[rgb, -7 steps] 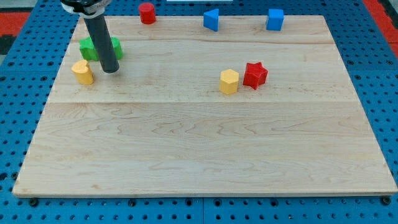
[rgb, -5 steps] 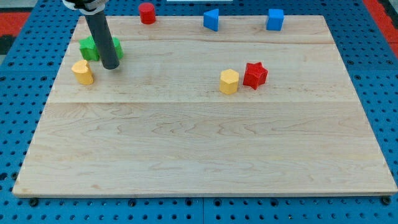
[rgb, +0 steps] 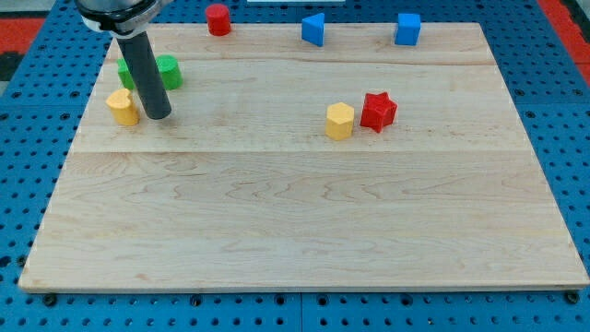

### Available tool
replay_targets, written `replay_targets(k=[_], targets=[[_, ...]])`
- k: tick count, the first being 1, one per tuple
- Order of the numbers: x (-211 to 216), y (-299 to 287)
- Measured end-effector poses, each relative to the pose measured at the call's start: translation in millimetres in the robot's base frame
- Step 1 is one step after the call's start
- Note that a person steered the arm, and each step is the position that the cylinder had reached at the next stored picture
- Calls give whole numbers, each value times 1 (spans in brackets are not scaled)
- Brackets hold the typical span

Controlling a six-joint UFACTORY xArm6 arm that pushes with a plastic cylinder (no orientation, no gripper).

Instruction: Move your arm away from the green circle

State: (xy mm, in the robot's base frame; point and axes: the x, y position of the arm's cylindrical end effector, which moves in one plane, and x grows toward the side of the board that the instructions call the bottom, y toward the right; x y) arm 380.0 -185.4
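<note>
The green circle (rgb: 169, 71) sits near the board's top left, partly hidden behind my dark rod. A second green block (rgb: 124, 72) shows just left of the rod; its shape is unclear. My tip (rgb: 158, 114) rests on the board below the green circle, just right of the yellow heart block (rgb: 121, 107), close to it but apart.
A red cylinder (rgb: 218, 18), a blue triangle (rgb: 313, 29) and a blue cube (rgb: 407, 29) stand along the top edge. A yellow hexagon (rgb: 339, 121) and a red star (rgb: 378, 111) sit together right of centre. The wooden board (rgb: 304, 221) lies on a blue pegboard.
My tip has moved down and slightly left, away from the green circle and toward the yellow heart. More of the green circle now shows. The blocks have not moved.
</note>
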Motion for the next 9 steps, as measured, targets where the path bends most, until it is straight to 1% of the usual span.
replay_targets(k=[1,2,3,4,5,6,7,8,9], targets=[[0,-3],[1,8],[-5,105],[-12,179],[-58,189],[-40,108],[11,56],[86,-11],[59,-119]])
